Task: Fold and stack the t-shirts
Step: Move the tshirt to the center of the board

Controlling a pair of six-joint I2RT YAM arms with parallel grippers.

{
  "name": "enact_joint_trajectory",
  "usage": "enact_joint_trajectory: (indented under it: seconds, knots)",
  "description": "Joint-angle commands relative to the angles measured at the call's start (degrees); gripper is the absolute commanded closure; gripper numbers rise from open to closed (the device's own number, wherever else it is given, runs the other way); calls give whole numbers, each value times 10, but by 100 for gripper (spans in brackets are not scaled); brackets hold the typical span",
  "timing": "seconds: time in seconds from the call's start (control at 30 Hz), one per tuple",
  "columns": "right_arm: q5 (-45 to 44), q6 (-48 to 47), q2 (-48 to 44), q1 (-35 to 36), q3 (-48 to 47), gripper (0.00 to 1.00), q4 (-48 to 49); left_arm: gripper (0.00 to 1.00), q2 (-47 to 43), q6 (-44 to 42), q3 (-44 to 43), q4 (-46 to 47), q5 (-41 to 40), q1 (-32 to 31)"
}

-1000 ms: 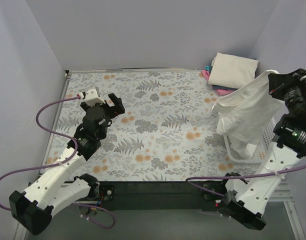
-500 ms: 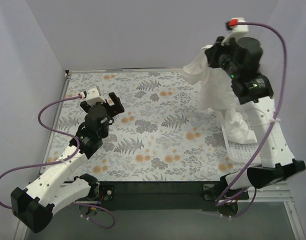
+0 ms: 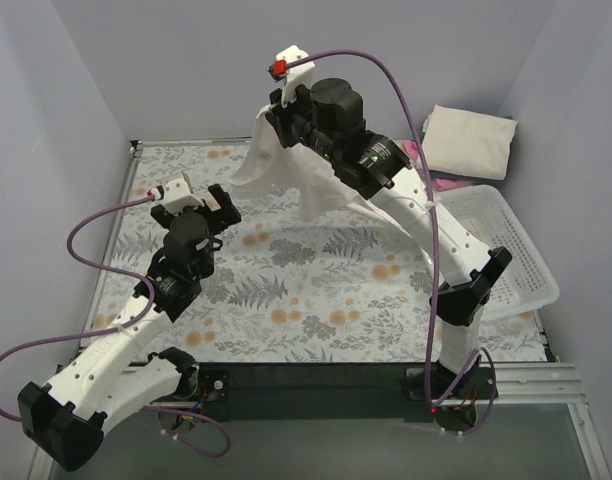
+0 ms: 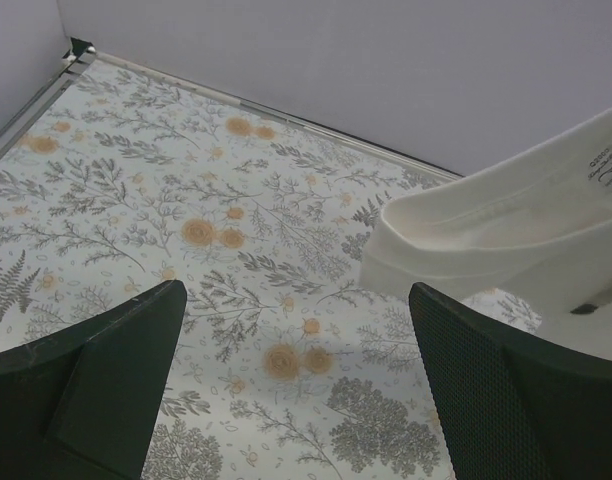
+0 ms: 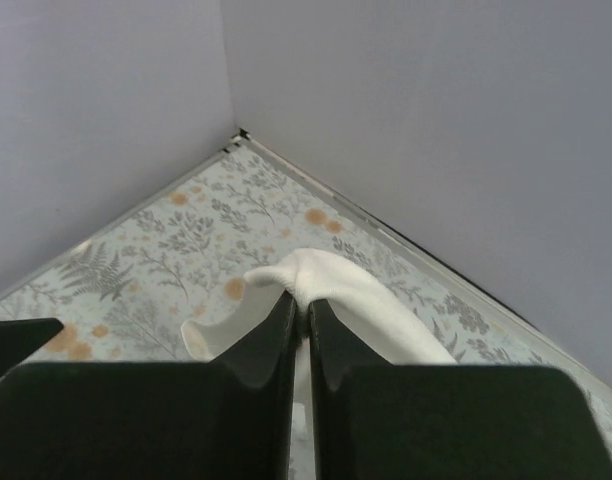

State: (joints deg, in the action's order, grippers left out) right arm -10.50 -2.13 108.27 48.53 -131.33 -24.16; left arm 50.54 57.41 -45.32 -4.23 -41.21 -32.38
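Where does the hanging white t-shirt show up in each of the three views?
Top external: white t-shirt hangs at upper centre.
Left wrist: white t-shirt at the right edge, upper half, beyond the open left fingers.
Right wrist: white t-shirt at centre, pinched between the shut right fingers.
Shared landmark: floral table cover, in all three.

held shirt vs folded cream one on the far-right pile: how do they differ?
The held t-shirt hangs loose and unfolded from the shut right gripper; the folded cream shirt lies as a neat rectangle on the pile. The held one is over the table's far middle; the folded one sits in the far right corner, behind the basket. Both are pale cream cloth.
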Motion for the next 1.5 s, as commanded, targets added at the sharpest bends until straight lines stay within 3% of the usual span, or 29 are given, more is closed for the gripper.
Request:
enact_joint_trajectory:
  seconds: [0.0,0.1,0.13,0.33,0.53,0.67,0.77,0.9,1.2,1.47]
  knots:
    - [50,-11,-73,15,22,99,110,14,-17,-6,12,7,-25,0]
    - [128,2,-82,18,45,99,112,14,-23,-3,15,8,-23,0]
    - [117,-1,-82,22,49,99,112,14,-25,-3,16,10,-23,0]
    - [-62,-51,-112,37,79,99,110,13,-25,-5,17,6,-26,0]
    - [-254,-125,-210,37,163,99,155,13,-23,-7,22,17,-24,0]
    - [-265,-165,-267,35,219,99,236,13,-15,-7,22,19,-19,1]
    - [-233,-183,-288,36,230,99,318,14,-15,-7,23,19,-19,1]
    - [-167,-189,-265,36,194,99,340,14,-20,-10,28,24,-24,2]
    - [11,-235,-135,36,13,99,379,14,-12,-13,32,30,-23,9]
    - [215,-222,-105,37,38,99,516,14,-4,-11,38,39,-7,22]
